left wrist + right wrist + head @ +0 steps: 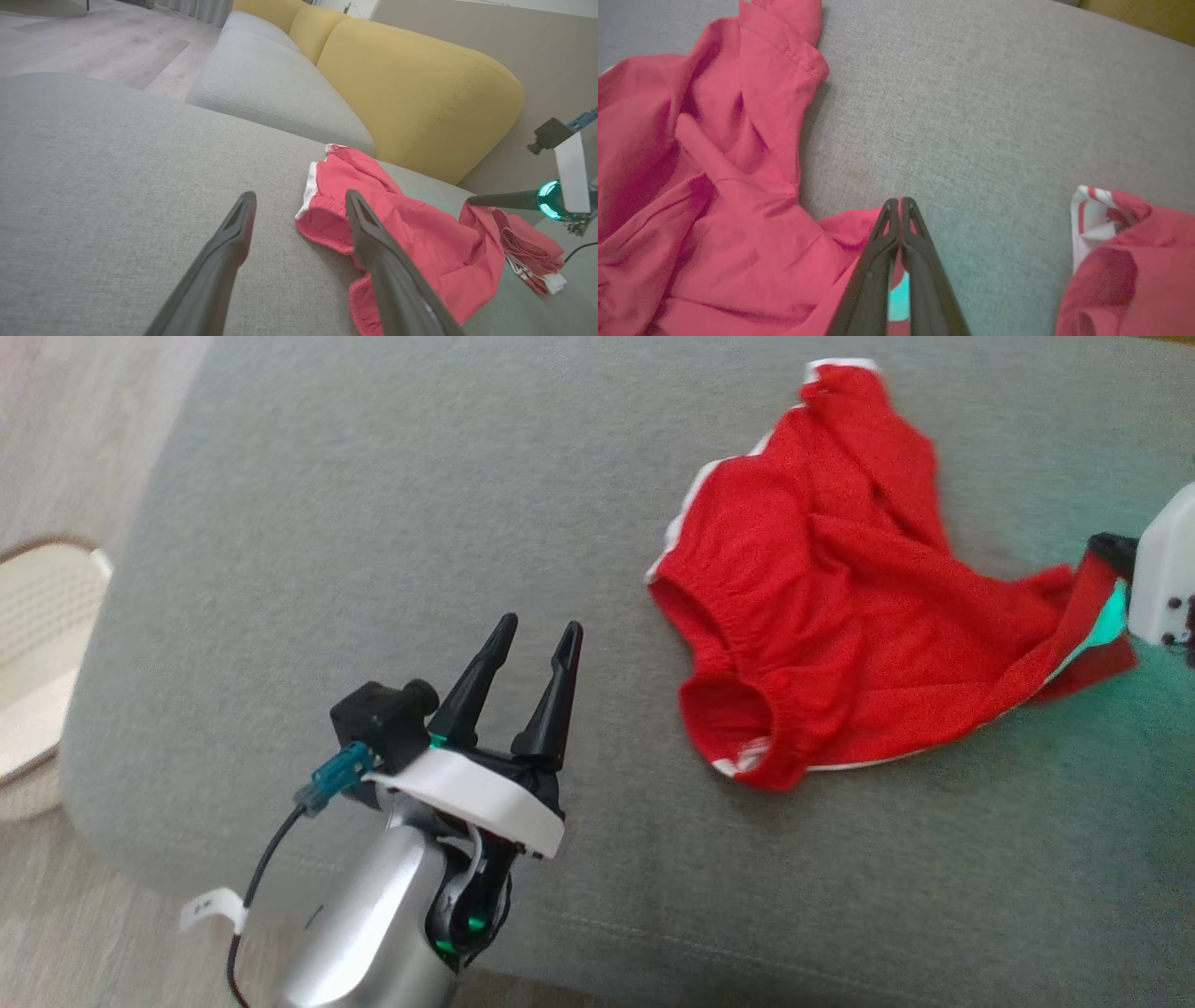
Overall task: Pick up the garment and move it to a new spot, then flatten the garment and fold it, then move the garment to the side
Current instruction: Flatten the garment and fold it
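Closed tight on a fold of red cloth: the right tool [900,201], no gap between its fingers in the right wrist view. Spread leftward from that pinch across the grey cushion [373,523]: the garment [822,616], rumpled, with its long axis roughly from the held corner to the elastic waistband [724,653] at the far end. Beyond the waistband and well apart from it: the left tool [540,627], fingers spread wide, holding nothing, with the cloth ahead and to its right. Nearer that free end than the right tool, so probably the one to reach across and take it for flattening. Behind the cushion, a yellow backrest [411,93].
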